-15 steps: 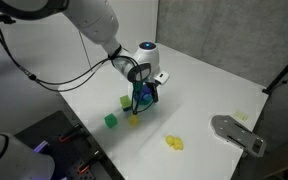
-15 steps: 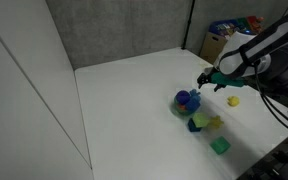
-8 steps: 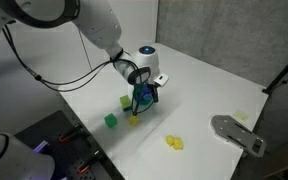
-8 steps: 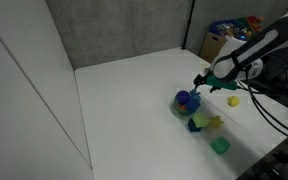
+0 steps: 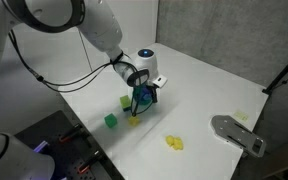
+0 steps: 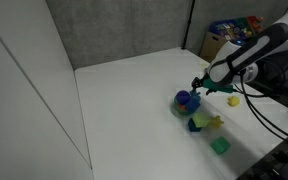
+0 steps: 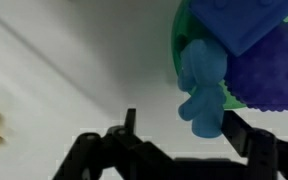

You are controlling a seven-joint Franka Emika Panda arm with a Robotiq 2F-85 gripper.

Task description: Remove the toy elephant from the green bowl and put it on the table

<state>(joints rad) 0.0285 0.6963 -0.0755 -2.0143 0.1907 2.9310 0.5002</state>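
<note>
Jaws edged toward green bowl [image 7: 182, 25], spread; toy elephant [image 7: 202, 85] seemingly overhanging rim

Arm [image 5: 102, 26]: 1 pc, white, elbow high, forearm angled down, wrist bent. Gripper [image 7: 181, 125]: pts down, low; jaws wide apart, both fingers [image 7: 130, 122] vis. in wrist view.

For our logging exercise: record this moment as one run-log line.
phase: pre-grasp | pincer: open around toy elephant | toy elephant: across green bowl rim | table: not reached
</note>
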